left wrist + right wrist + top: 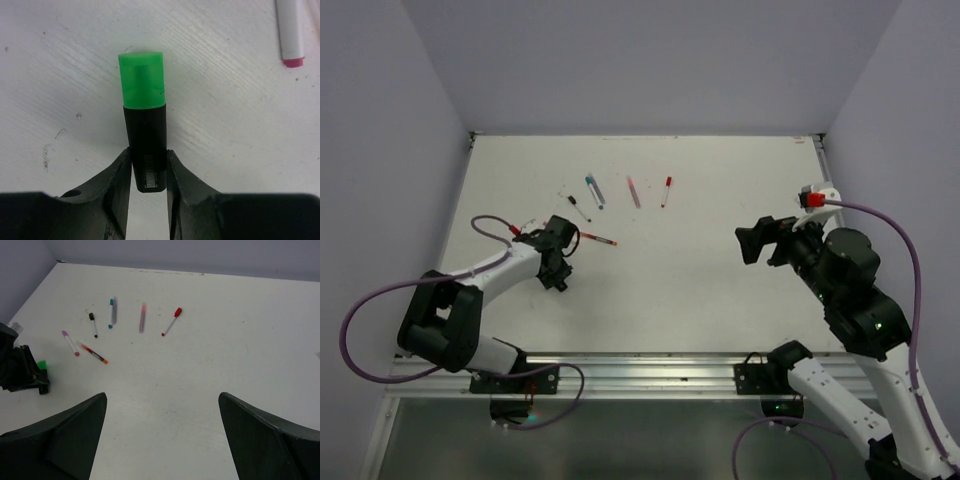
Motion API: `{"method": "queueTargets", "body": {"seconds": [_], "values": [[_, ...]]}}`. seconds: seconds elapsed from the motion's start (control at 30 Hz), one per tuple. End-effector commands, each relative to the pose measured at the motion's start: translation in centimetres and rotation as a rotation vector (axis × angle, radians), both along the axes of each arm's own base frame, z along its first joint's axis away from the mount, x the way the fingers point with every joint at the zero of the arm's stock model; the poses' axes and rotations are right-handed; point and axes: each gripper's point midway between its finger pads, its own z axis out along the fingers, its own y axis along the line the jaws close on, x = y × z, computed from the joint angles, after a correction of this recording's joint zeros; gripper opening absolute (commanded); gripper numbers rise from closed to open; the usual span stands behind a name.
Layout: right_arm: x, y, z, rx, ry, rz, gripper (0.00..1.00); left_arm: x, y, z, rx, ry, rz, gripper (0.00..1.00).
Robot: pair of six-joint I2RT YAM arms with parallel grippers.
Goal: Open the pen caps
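A stubby highlighter lies on the white table, its wide bright green cap (142, 80) pointing away from my left gripper (148, 156). Both fingers press the sides of its black barrel (146, 135) near the rear end, so the gripper is shut on it. From the right wrist view the green cap (42, 364) peeks out beside the left gripper (24, 374). Thin pens lie beyond: a magenta-capped one (70, 343), a red-orange one (93, 354), a black-capped one (93, 324), then teal (112, 311), pink (143, 317) and red-capped (172, 320). My right gripper (162, 405) hangs open above bare table.
The whitish pen with the magenta end (291, 32) lies close to the highlighter, at the upper right of the left wrist view. The table's (720, 290) back edge meets the walls. My right gripper (748, 243) hovers right of centre, apart from the pens.
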Motion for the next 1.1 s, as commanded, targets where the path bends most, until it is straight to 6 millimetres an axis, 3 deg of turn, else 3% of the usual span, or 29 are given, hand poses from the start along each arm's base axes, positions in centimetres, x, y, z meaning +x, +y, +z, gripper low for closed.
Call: {"method": "queueTargets", "body": {"seconds": [0.0, 0.07, 0.13, 0.17, 0.33, 0.57, 0.73, 1.07], "values": [[0.9, 3.2, 0.4, 0.014, 0.014, 0.144, 0.99, 1.9, 0.1, 3.3, 0.051, -0.100, -0.185, 0.00], [1.5, 4.7, 0.9, 0.021, 0.029, 0.206, 0.99, 2.8, -0.5, 4.7, 0.079, -0.135, -0.352, 0.00], [2.6, 6.6, -0.1, 0.033, 0.101, 0.263, 0.99, 4.1, -1.2, 6.9, 0.105, -0.202, -0.502, 0.00], [2.8, 7.2, 0.5, 0.045, 0.105, 0.285, 0.98, 4.4, -2.1, 7.7, 0.090, -0.227, -0.566, 0.00], [6.0, 11.1, -1.8, 0.140, 0.286, 0.333, 0.98, 6.2, -7.0, 13.2, 0.046, -0.480, -0.870, 0.00], [9.7, 14.5, -2.6, 0.280, 0.348, 0.304, 0.98, 5.8, -13.5, 18.0, -0.093, -0.699, -1.161, 0.00], [11.3, 16.1, -3.0, 0.317, 0.350, 0.266, 0.98, 4.7, -16.2, 19.9, -0.097, -0.771, -1.282, 0.00], [12.3, 17.9, -4.3, 0.381, 0.353, 0.244, 0.74, 4.1, -19.4, 21.2, -0.156, -0.818, -1.366, 0.00]]}}
